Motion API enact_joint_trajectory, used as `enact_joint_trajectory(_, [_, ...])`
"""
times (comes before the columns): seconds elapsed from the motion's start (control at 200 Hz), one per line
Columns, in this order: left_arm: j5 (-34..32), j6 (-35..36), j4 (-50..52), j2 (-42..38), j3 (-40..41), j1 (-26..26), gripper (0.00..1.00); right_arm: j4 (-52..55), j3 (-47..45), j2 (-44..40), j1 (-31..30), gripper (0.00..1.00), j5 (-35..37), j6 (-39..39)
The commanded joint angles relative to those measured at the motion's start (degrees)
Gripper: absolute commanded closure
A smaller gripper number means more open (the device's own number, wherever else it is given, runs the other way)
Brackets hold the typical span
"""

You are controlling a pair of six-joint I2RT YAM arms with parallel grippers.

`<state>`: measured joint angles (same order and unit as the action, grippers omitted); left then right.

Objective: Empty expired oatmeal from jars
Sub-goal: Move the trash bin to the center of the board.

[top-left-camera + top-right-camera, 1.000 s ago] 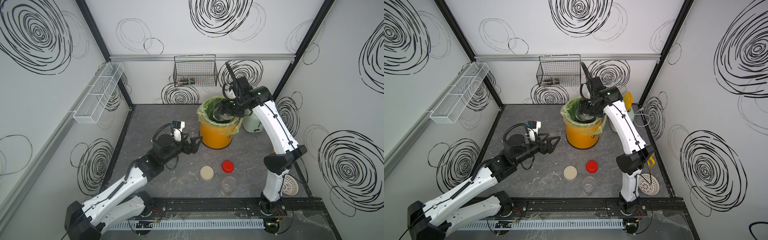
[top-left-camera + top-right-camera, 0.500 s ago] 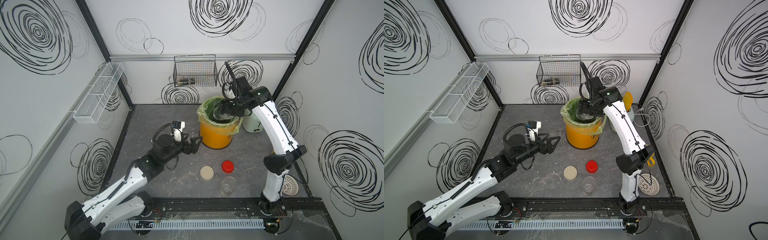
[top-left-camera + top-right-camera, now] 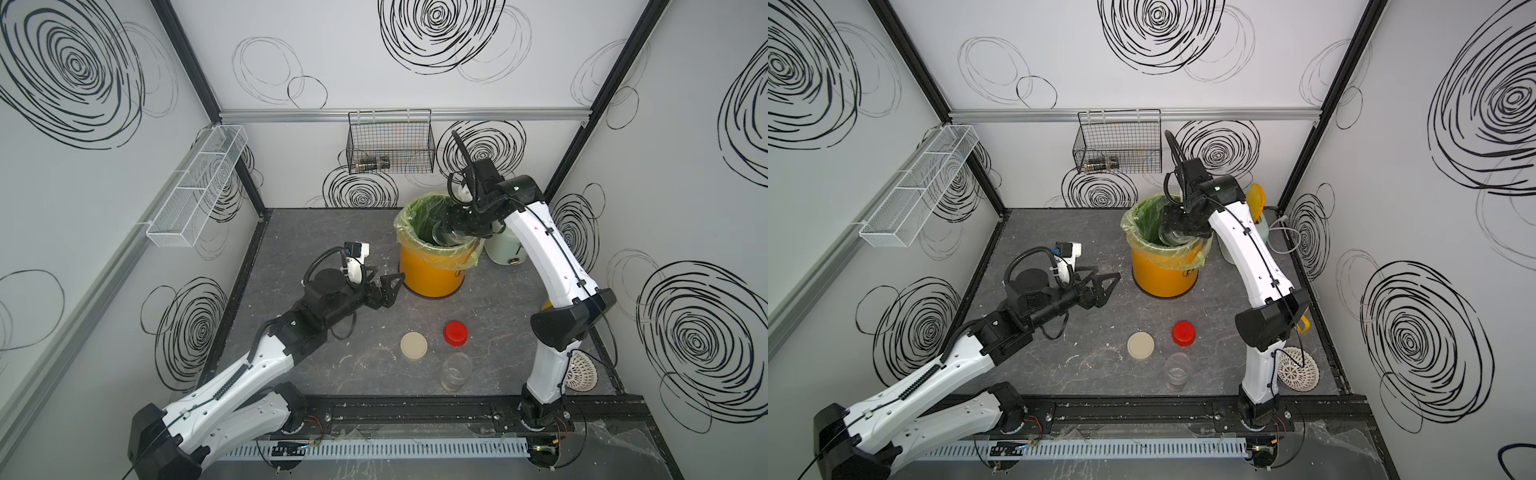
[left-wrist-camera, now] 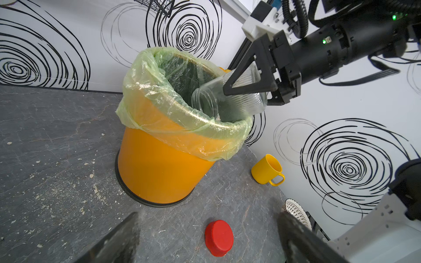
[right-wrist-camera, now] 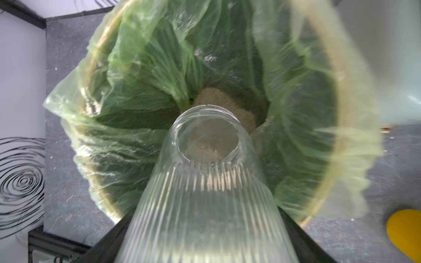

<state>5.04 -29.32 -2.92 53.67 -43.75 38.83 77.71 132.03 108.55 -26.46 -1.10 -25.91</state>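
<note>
Low in a top view, the slim jar (image 3: 456, 371) stands open near the table's (image 3: 332, 374) front edge. Just behind it lie the beige lid (image 3: 414, 345) and the red cap (image 3: 455, 333), with bare table to their left. Mid-frame, the left gripper (image 3: 387, 279) is spread wide and empty beside the yellow bin (image 3: 432, 276). The right gripper (image 3: 453, 232) squeezes the ribbed jar (image 4: 239, 100), tipped mouth-down inside the bin's rim. Oatmeal (image 5: 218, 100) lies at the bin's bottom.

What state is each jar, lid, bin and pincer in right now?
ribbed jar: lidless, tipped mouth-down into bin.
slim jar: upright, uncapped, looks empty.
beige lid: off, lying on table.
red cap: off, on table.
bin: lined, oatmeal heaped inside.
right pincer: shut on ribbed jar.
left pincer: open, empty.
</note>
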Motion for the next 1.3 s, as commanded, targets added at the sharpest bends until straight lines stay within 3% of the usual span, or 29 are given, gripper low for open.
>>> enact_joint_trajectory(0.0, [0.4,1.0,-0.9,-0.1,-1.9,-0.2,0.04,-0.9,5.9,-0.8,-2.4,1.00,-0.1,0.4])
enact_joint_trajectory(0.285, [-0.1,0.7,-1.3,-0.4,-1.2,-0.2,0.04,-0.5,9.2,-4.0,-0.1,1.00,0.5,-0.9])
enact_joint_trajectory(0.435, [-0.3,1.0,-1.0,-0.3,-1.8,-0.2,0.04,-0.3,0.6,-1.8,-0.3,1.00,-1.7,-0.2])
enact_joint_trajectory(0.565, [-0.4,1.0,-0.9,-0.3,-1.5,-0.2,0.04,-1.1,7.7,-3.0,-0.3,1.00,0.7,0.1])
enact_joint_trajectory(0.78, [1.2,1.4,-1.6,-0.3,-1.6,-0.7,0.04,-4.6,2.9,-5.9,1.3,1.00,-4.5,0.7])
enact_joint_trajectory(0.851, [2.9,1.7,-1.6,-0.6,-2.0,-1.2,0.04,-10.4,-3.0,-10.1,1.9,1.00,-6.3,2.1])
enact_joint_trajectory(1.001, [8.0,1.1,-2.4,-0.5,-3.2,-2.4,0.04,-37.3,-31.4,-27.6,2.4,1.00,-11.0,5.2])
enact_joint_trajectory(1.096, [10.6,0.7,-1.9,-0.4,-4.8,-2.9,0.04,-50.6,-44.2,-36.3,4.5,1.00,-14.6,5.2])
enact_joint_trajectory(1.296, [15.2,-1.1,-1.3,-0.2,-8.7,-4.3,0.04,-69.1,-59.6,-46.5,7.1,1.00,-20.5,7.1])
